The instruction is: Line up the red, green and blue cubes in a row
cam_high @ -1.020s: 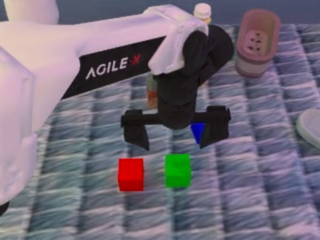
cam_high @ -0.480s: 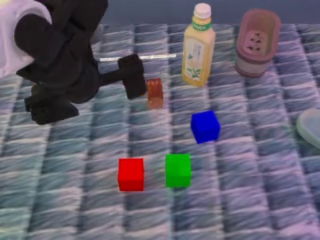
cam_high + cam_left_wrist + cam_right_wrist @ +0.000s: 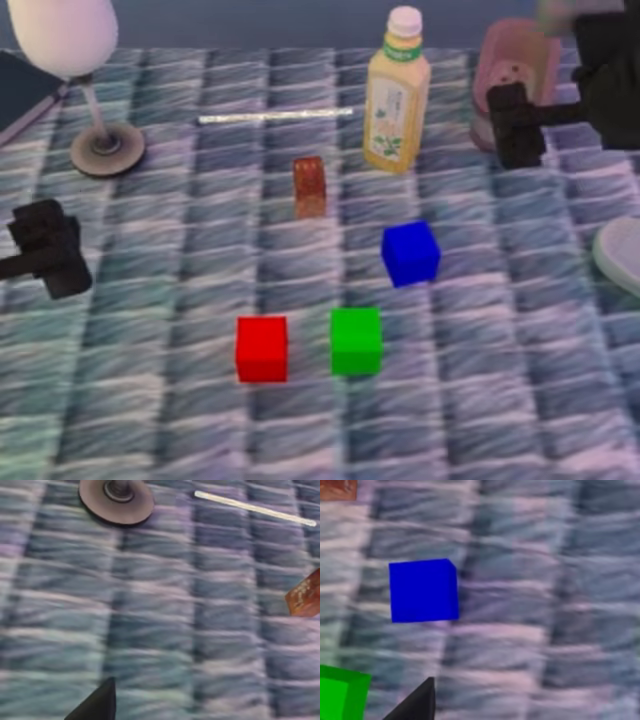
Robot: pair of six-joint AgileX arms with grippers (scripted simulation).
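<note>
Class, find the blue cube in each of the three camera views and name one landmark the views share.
Top view: blue cube right of centre, behind and right of the green cube.
Left wrist view: not in it.
Right wrist view: blue cube beside the green cube.
Shared landmark: the reddish-brown patterned block.

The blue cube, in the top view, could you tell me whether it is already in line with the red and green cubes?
No, the blue cube sits farther back than the red cube and green cube.

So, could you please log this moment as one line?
red cube beside green cube | blue cube out of row | nothing held
</note>
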